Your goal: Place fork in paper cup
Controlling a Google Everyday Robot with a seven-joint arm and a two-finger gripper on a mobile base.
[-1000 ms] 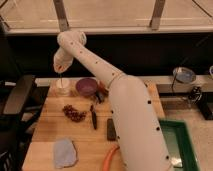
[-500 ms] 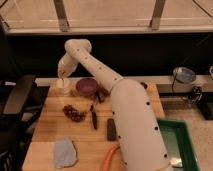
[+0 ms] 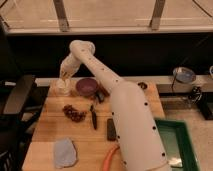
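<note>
- Because the task is to drop the fork into the paper cup, we hold the gripper directly above the cup in the upper left of the frame, at the far left corner of the wooden table.
- Whether the gripper is open or closed, we cannot tell, and the fork itself is too slim to make out; we judge it is either held at the gripper or already inside the cup.
- The arm reaches from the lower right up and over the table, which keeps it above the other things rather than sweeping through them.
- The cup stands just left of the purple bowl, so we needed the drop to stay well inside the cup's rim.
- Lower down lie the dark cluster, the knife, the black remote, the grey cloth and the carrot, all apart from the cup and out of our way.
</note>
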